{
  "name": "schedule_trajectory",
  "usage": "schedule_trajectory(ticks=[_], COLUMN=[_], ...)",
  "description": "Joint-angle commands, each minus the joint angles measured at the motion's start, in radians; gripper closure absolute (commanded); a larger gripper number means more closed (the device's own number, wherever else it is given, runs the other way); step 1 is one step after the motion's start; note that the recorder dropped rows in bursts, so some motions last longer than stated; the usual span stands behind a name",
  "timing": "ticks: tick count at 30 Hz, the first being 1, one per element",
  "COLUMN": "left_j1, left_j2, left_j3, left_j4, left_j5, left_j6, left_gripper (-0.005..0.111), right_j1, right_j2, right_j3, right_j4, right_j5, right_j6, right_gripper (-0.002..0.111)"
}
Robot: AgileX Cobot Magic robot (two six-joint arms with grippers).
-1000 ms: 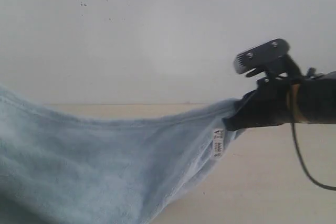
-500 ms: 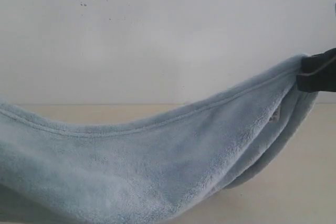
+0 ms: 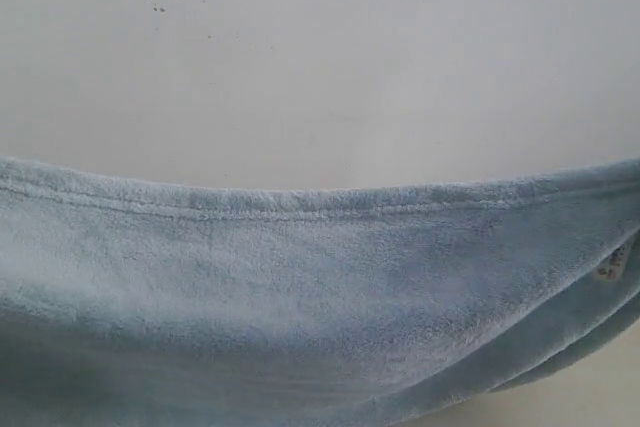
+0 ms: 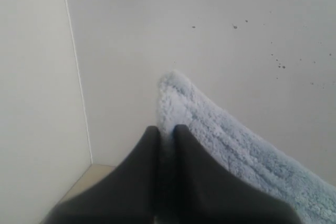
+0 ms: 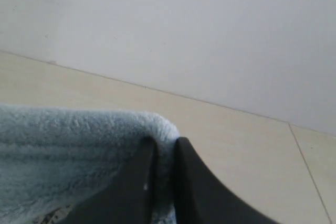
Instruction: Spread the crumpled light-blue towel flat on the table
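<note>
The pale-blue towel (image 3: 300, 287) hangs stretched across the whole exterior view, its hemmed top edge almost level and sagging slightly in the middle. A small white label (image 3: 612, 263) shows near its right end. Both grippers are out of the exterior view. In the left wrist view my left gripper (image 4: 166, 128) is shut on one corner of the towel (image 4: 220, 135), which sticks out past the dark fingers. In the right wrist view my right gripper (image 5: 165, 141) is shut on another corner of the towel (image 5: 68, 145), above the beige table (image 5: 231, 145).
The off-white speckled wall (image 3: 320, 57) fills the background behind the towel. A sliver of table (image 3: 600, 392) shows at the lower right under the towel. A wall corner (image 4: 76, 72) runs beside the left gripper.
The towel's right end has been pulled up and out to the right until the top hem is nearly level. The right arm has left the exterior view.
</note>
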Motion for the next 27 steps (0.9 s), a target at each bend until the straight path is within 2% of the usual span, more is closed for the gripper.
schedule_trajectory(ticks=[1, 9, 13, 15, 18, 20, 21, 24, 27], left_j1=[-0.001, -0.001, -0.001, -0.001, -0.001, -0.001, -0.001, -0.001, -0.001], left_j2=[-0.028, -0.066, -0.087, -0.096, -0.099, -0.099, -0.097, -0.085, -0.058], left_j3=[0.005, -0.037, -0.086, -0.092, -0.092, -0.085, -0.081, -0.041, 0.011], left_j4=[0.006, 0.006, 0.006, 0.006, 0.006, 0.006, 0.006, 0.006, 0.006], left_j5=[-0.011, 0.019, 0.017, -0.001, -0.031, -0.029, -0.029, -0.029, -0.029], left_j6=[0.013, 0.025, 0.102, 0.119, 0.121, 0.121, 0.121, 0.121, 0.117], left_gripper=[0.098, 0.098, 0.098, 0.098, 0.098, 0.098, 0.098, 0.098, 0.098], right_j1=[-0.008, -0.008, -0.008, -0.008, -0.005, 0.038, 0.069, 0.135, 0.142], right_j2=[-0.052, -0.191, -0.262, -0.292, -0.322, -0.321, -0.319, -0.319, -0.296], right_j3=[-0.009, -0.012, -0.012, -0.012, -0.019, -0.030, -0.032, -0.037, -0.065], right_j4=[0.000, 0.004, 0.137, 0.329, 0.764, 1.010, 1.074, 1.080, 1.057], right_j5=[0.027, 0.044, 0.067, 0.135, 0.326, 0.429, 0.455, 0.476, 0.557], right_j6=[-0.010, -0.028, -0.161, -0.364, -0.936, -1.237, -1.316, -1.315, -1.317], right_gripper=[0.099, 0.099, 0.099, 0.099, 0.099, 0.099, 0.099, 0.099, 0.099])
